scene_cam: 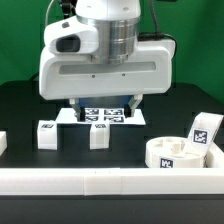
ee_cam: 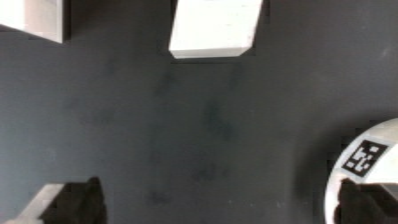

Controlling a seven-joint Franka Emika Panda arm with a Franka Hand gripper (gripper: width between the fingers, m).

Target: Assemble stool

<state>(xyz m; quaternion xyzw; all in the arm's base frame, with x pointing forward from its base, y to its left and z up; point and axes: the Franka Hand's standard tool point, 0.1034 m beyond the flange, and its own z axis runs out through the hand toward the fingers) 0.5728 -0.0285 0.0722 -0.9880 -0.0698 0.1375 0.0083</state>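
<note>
The stool's round white seat [scene_cam: 172,153] lies on the black table at the exterior view's right, and its rim with a marker tag shows in the wrist view [ee_cam: 370,152]. One white leg [scene_cam: 205,130] leans at the seat's far side. Two more legs [scene_cam: 47,135] [scene_cam: 98,136] are behind the gripper, and the wrist view shows two white legs [ee_cam: 217,28] [ee_cam: 36,20]. My gripper [scene_cam: 104,108] [ee_cam: 217,205] hangs open just above the table with nothing between its dark fingers [ee_cam: 63,205]. One finger appears beside the seat's rim in the wrist view.
The marker board [scene_cam: 105,116] lies flat behind the gripper. A long white rail [scene_cam: 110,181] runs along the front of the table. Another white piece [scene_cam: 2,143] sits at the exterior view's left edge. A green wall stands behind.
</note>
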